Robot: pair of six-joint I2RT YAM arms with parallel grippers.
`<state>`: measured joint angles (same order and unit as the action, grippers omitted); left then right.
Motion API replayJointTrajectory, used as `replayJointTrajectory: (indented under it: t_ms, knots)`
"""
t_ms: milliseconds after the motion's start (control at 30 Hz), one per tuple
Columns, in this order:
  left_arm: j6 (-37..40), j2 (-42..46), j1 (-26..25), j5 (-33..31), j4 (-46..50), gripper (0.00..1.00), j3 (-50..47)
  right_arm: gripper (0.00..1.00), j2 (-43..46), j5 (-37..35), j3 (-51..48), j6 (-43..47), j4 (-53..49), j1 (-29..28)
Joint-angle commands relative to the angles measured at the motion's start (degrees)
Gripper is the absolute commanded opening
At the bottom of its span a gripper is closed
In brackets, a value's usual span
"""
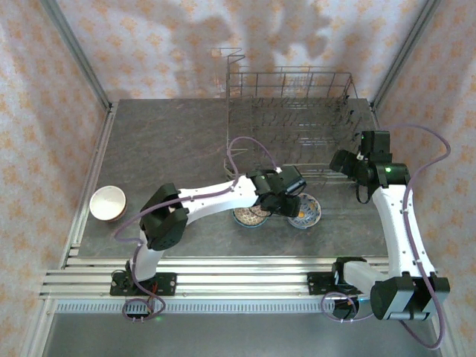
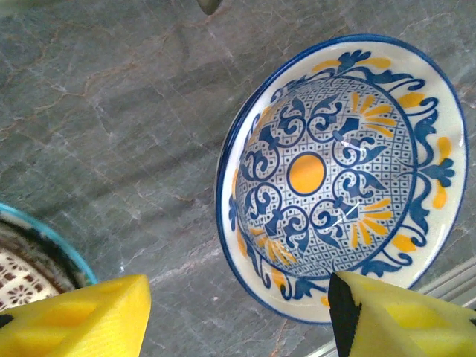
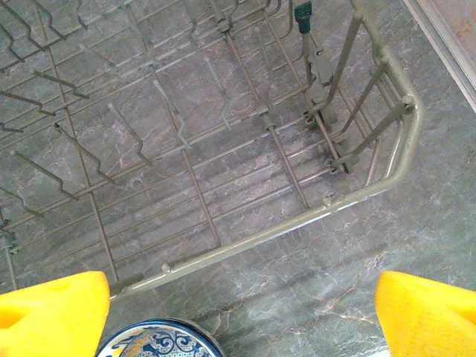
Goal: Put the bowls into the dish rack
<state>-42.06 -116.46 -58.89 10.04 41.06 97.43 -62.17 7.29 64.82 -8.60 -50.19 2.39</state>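
Noted left pincer (image 2: 238,331) hovering low over the desk (image 1: 171,141), yellow pads (image 2: 82,320) well apart, clamped on nothing. Located blue-white bowl (image 2: 327,175) right beneath it: one pad overlapping the bowl's rim in the wrist view, the other over bare desk outside the rim. Cannot tell whether either pad touches.

Placed that bowl on the desk just near of the dish rack (image 1: 290,126), by the rack's near rail. Logged brown-red patterned bowl (image 1: 251,216) with teal rim just to its left, close but apart, with the pincer above the gap between the two. In the top view, noted left wrist covering part of both bowls. Logged cream bowl (image 1: 108,202) well apart, at the near left edge of the desk.

Found right pincer (image 3: 238,320) with jaws wide, empty, over the rack's near right corner.

Recorded blue-white bowl upright, mouth up, orange centre showing, round in plan. Likewise mouth up: patterned and cream bowls. Rack tines upright, raised wire handle at far left corner.
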Motion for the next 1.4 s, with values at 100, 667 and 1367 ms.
replayJointTrajectory:
  t_ms: [100, 667, 1367]
  knots:
    - [0.0, -2.6, 0.3, 0.4, 3.1, 0.64, 3.3, 0.92, 0.7, -1.4, 0.2, -0.3, -0.8, -0.3]
    - [-1.2, -5.9, 1.1, 1.7, 2.6, 0.48, 4.7, 0.92, 2.3, -1.0, -1.8, 0.1, -0.1, -0.3]
    - [-1.0, -3.9, 1.2, 0.3, 2.7, 0.16, 4.1, 0.92, 2.8, -0.5, -2.8, 0.6, 0.9, -0.3]
